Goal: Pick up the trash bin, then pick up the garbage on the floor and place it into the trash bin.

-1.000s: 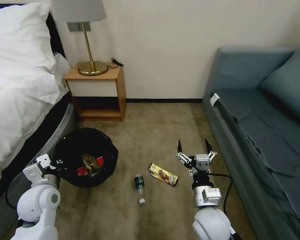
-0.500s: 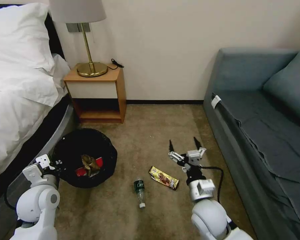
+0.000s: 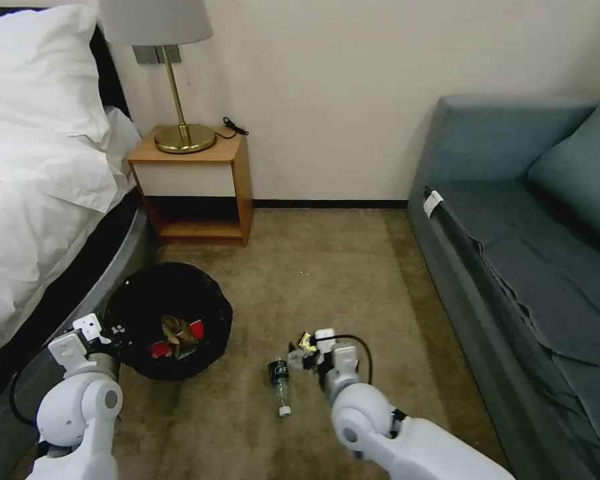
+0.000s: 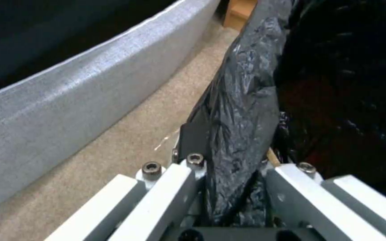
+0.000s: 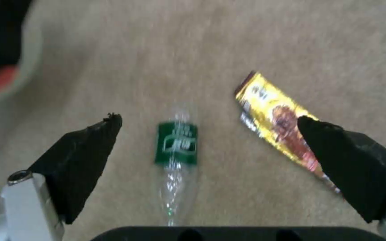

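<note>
Reaching down over the floor [image 3: 353, 280], the right gripper [image 5: 208, 130] hangs spread wide above the bottle [image 5: 176, 144] — the wrapper [image 5: 275, 122] lies beside it. The left gripper [image 4: 233, 187] pinches the bin [image 3: 169, 319] rim — beside the bed [image 3: 40, 200].

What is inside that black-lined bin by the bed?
In the bin lie a red-and-white carton and a crumpled brown paper partly over it. Whatever lies beneath them is hidden.

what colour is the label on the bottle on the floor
Green, clearest in the right wrist view: bottle.
</note>
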